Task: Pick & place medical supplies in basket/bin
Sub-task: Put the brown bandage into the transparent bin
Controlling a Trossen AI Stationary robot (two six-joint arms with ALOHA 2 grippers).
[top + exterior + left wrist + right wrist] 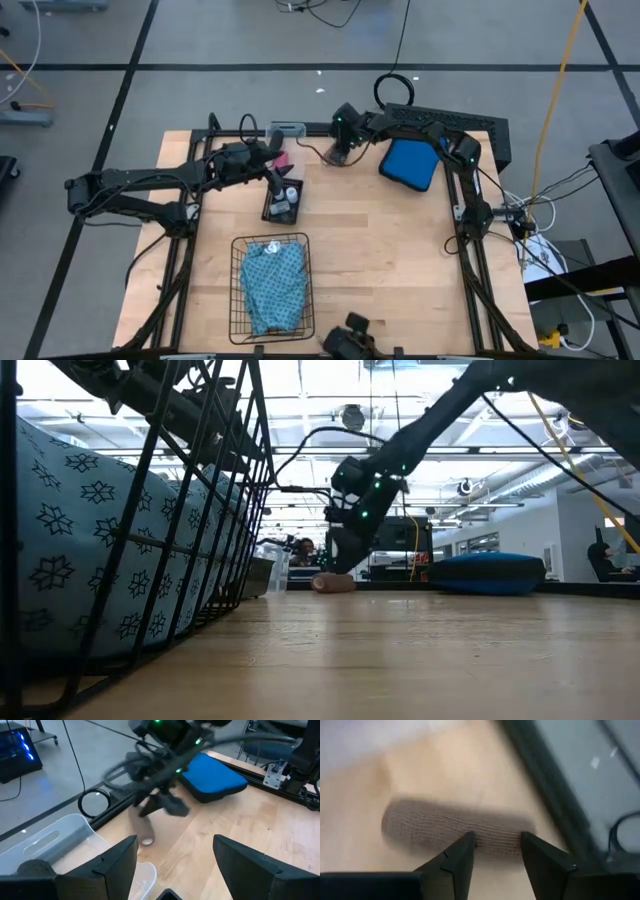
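Right wrist view: right tool (497,845) is moving just above the brown knitted bandage roll (455,827), fingers apart, not yet clamped.
Folded teal patterned cloth (275,285) is lying inside the black wire-mesh basket (239,300); the roll is waiting on the wooden surface (390,260) well beyond the basket. Left tool (175,847) is hovering nearer the basket, fingers apart.

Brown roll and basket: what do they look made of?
Brown roll: looks like knitted elastic bandage, matte; a fine ribbed weave shows in the right wrist view. Basket: thin black wire mesh, probably coated metal; open grid of slim rods, faint sheen, with the teal cloth showing through.
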